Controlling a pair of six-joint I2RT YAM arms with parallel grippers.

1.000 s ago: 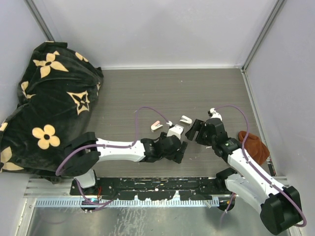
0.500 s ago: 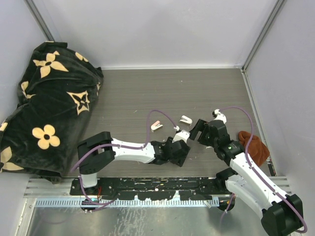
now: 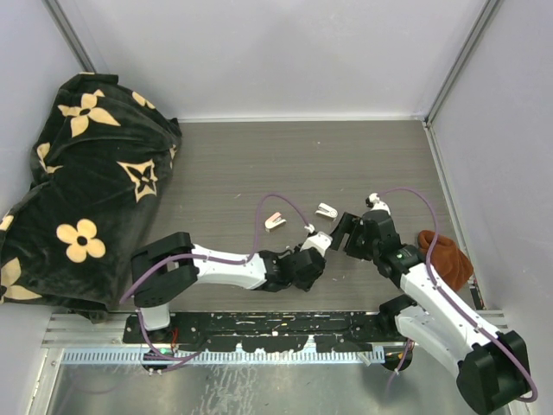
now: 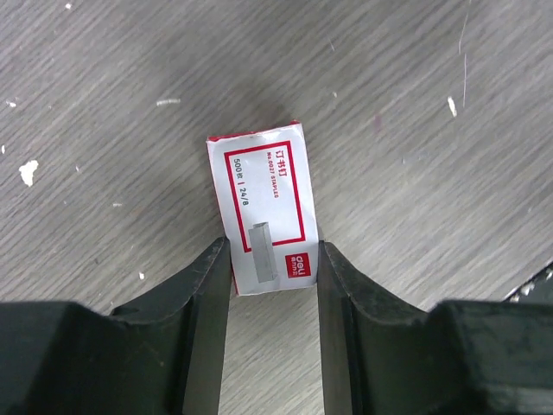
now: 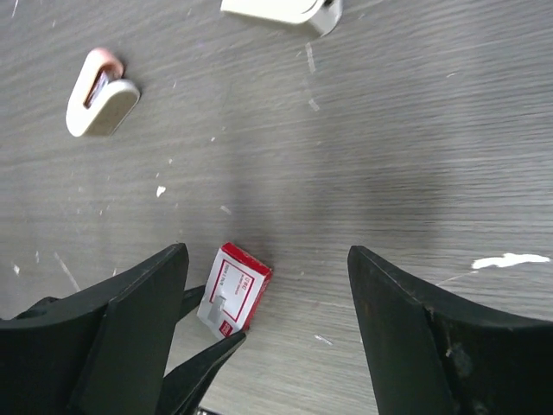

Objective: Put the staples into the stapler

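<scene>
The left hand [image 4: 274,246] has its two fingers against the long sides of the staple box [image 4: 259,186], at its near end, so it grips the box. The box lies flat on the desk [image 3: 259,164], label up. The right hand [image 5: 266,252] hangs above the desk with its jaws wide apart and holds nothing. In the top view one white stapler [image 3: 276,221] lies at about 10 o'clock from the box and the second stapler [image 3: 326,210] at about 12 o'clock, both apart from it.

I judge that the step in hand is taking up the box, and that loading has not begun. The next move calls for a level lift; then the right hand must draw out a strip (the box is thin, so a hard squeeze may jam it). A small grey picture is printed on the label, perhaps of a short strip of staples.

The label has a red frame with Chinese characters, the word "STAPLES", the number "500" and the brand "deli" in a red corner.
</scene>
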